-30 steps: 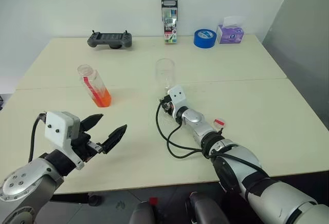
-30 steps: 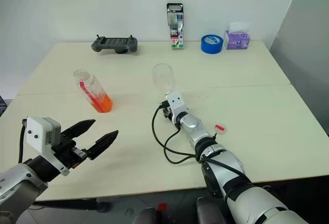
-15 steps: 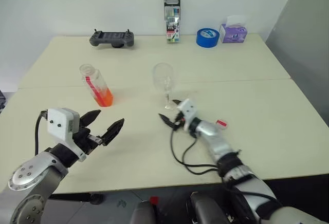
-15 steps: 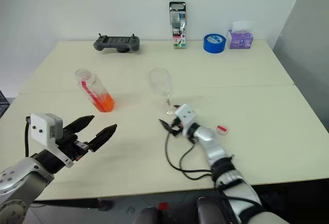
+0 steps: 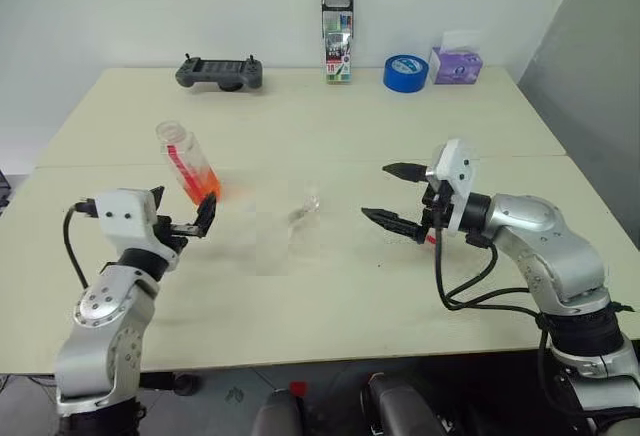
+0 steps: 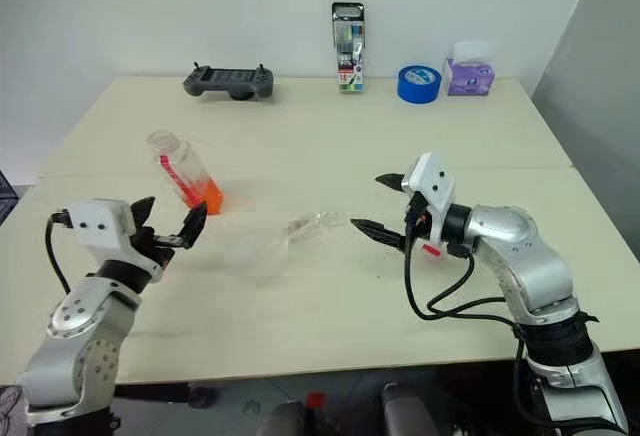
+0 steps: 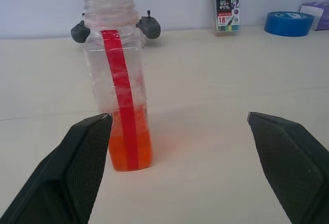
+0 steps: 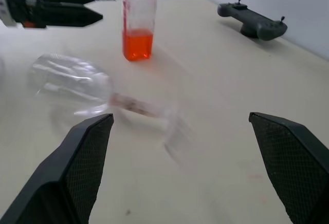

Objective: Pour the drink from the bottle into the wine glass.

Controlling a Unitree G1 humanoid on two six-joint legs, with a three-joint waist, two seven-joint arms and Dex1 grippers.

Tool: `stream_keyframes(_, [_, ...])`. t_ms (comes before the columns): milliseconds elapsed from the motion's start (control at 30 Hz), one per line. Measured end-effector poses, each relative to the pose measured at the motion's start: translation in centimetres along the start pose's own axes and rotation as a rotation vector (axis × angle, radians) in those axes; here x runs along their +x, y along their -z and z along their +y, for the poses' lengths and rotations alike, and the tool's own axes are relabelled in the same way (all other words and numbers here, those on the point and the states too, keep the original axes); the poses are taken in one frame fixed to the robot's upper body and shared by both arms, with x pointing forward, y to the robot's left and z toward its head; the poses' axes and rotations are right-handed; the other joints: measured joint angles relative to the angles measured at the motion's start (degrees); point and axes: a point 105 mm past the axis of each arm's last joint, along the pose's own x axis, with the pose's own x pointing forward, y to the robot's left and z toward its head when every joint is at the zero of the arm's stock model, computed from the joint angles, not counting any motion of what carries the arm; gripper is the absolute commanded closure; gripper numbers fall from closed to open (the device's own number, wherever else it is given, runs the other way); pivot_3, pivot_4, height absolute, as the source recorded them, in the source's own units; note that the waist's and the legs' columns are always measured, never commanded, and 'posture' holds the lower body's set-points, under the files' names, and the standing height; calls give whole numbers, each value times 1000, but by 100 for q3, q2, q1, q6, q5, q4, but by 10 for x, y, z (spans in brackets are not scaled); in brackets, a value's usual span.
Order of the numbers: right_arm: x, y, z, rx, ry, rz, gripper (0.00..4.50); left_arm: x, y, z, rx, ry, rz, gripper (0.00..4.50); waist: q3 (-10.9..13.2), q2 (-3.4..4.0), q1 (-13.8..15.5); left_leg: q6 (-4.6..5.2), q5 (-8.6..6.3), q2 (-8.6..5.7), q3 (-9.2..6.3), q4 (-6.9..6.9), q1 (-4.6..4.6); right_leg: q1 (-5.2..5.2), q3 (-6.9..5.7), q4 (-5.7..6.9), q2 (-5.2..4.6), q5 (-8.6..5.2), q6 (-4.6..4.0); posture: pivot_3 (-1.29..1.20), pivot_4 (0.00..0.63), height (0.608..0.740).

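The wine glass (image 5: 288, 228) is tipped on its side on the table's middle, blurred, its bowl (image 8: 67, 82) toward my left and its foot toward my right gripper. The bottle (image 5: 188, 166) stands uncapped at the left, with the orange drink (image 7: 131, 149) low in it. My left gripper (image 5: 182, 211) is open just in front of the bottle, apart from it; the left wrist view has the bottle ahead of one finger (image 7: 85, 157). To the right of the glass my right gripper (image 5: 375, 191) hovers open with nothing in it.
Along the far edge of the table (image 5: 330, 296) sit a black controller (image 5: 220, 71), a pack of pens (image 5: 337, 38), a blue tape roll (image 5: 405, 72) and a purple tissue pack (image 5: 456, 64). A small red-and-white piece (image 6: 430, 251) lies under my right wrist.
The wine glass stood upright by my right gripper and has tipped over toward the left. My right gripper has opened and drawn off to the right and upward. My left gripper has moved forward to the bottle.
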Motion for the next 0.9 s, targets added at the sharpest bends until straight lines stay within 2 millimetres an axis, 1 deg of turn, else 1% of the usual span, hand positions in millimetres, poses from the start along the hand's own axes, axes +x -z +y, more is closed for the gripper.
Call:
stream_keyframes(33, [2, 20, -3, -21, 45, 52, 9, 0, 1, -2, 1, 11, 6, 0, 3, -3, 2, 0, 0, 2, 4, 0, -4, -6, 4, 1, -5, 0, 0, 0, 150, 740])
stream_keyframes(67, [4, 35, -4, -17, 85, 86, 9, -2, 3, -4, 3, 18, 13, 0, 5, -3, -1, -1, 0, 4, 15, -2, -6, -16, 15, 4, -8, 0, 0, 0, 150, 740])
stream_keyframes(100, [6, 45, -3, -8, 118, 99, 9, -4, 5, -6, 4, 26, 22, 0, 5, -2, -3, -1, 0, 6, 20, -3, -14, -30, 31, 14, -9, 4, -7, 0, 150, 740])
stream_keyframes(133, [8, 49, 2, -12, 126, 88, 9, -6, 6, -8, 5, 32, 27, 0, 6, -1, -2, -2, 1, 7, 20, -3, -26, -43, 32, 16, -11, 7, -10, 0, 150, 740])
stream_keyframes(200, [8, 44, 5, -43, 125, 58, 9, -5, 5, -9, 4, 32, 27, 0, 6, -1, 6, -3, 2, 10, 17, 4, -54, -66, 26, 21, -11, 12, -13, 0, 150, 740])
stream_keyframes(300, [0, 38, 7, -144, 104, 35, 9, -5, 1, -7, 3, 25, 21, 0, 6, -2, 39, -3, 2, 7, 13, 9, -61, -65, 18, 16, -21, 14, -8, 0, 150, 740])
stream_keyframes(367, [-14, 37, 6, -297, 58, 53, 9, -5, -3, -7, 3, 27, 14, 0, 6, -1, 52, -3, 2, -2, 15, 13, -66, -64, 18, 12, -30, 13, -2, 0, 150, 740])
stream_keyframes(433, [-27, 33, 3, -470, 4, 69, 9, -7, -6, -2, 8, 16, 11, 0, 6, -2, 63, -3, 2, -7, 21, 18, -67, -62, 22, 9, -36, 14, 8, 0, 150, 740])
stream_keyframes(533, [-30, 19, 6, -672, -66, 27, 9, -8, -8, 1, 9, 10, 12, 0, 6, -6, 28, -3, 2, -4, 27, 21, -61, -62, 28, 13, -33, 14, 18, 0, 150, 740])
stream_keyframes(600, [-21, 8, 8, -845, -117, 3, 9, -10, -11, 3, -6, 15, 13, 0, 8, -8, -2, -3, 3, -3, 32, 24, -53, -61, 31, 17, -27, 17, 18, 0, 150, 740])
stream_keyframes(667, [-10, -2, 5, -979, -132, -15, 9, -14, -17, -2, -29, 57, 2, 0, 8, -10, -10, -9, 6, 0, 30, 24, -50, -60, 30, 19, -17, 22, 17, 0, 150, 740])
stream_keyframes(700, [-3, -6, 4, -1022, -128, -25, 9, -20, -20, -7, -51, 93, 5, 0, 6, -12, -9, -11, 7, 6, 30, 24, -48, -59, 30, 20, -16, 23, 16, 0, 150, 740])
stream_keyframes(733, [2, -5, 5, -1039, -126, -30, 9, -24, -19, -13, -73, 128, 18, 0, 5, -13, 4, -11, 7, 7, 27, 21, -47, -58, 29, 20, -16, 22, 16, 0, 150, 740])
stream_keyframes(800, [13, 2, 15, -1036, -147, -35, 9, -35, -13, -22, -114, 188, 73, 0, 6, -13, 14, -12, 8, 10, 24, 20, -50, -60, 27, 20, -16, 25, 10, 0, 150, 740])
stream_keyframes(833, [18, 7, 20, -1034, -165, -34, 9, -39, -9, -24, -132, 209, 101, 0, 7, -10, 19, -12, 8, 9, 24, 19, -52, -63, 28, 21, -16, 27, 6, 0, 150, 740])
stream_keyframes(900, [31, 7, 30, -1017, -176, -58, 9, -55, -2, -27, -152, 259, 178, 0, 8, -13, 17, -12, 8, 14, 21, 20, -54, -63, 28, 18, -17, 36, -11, 0, 150, 740])
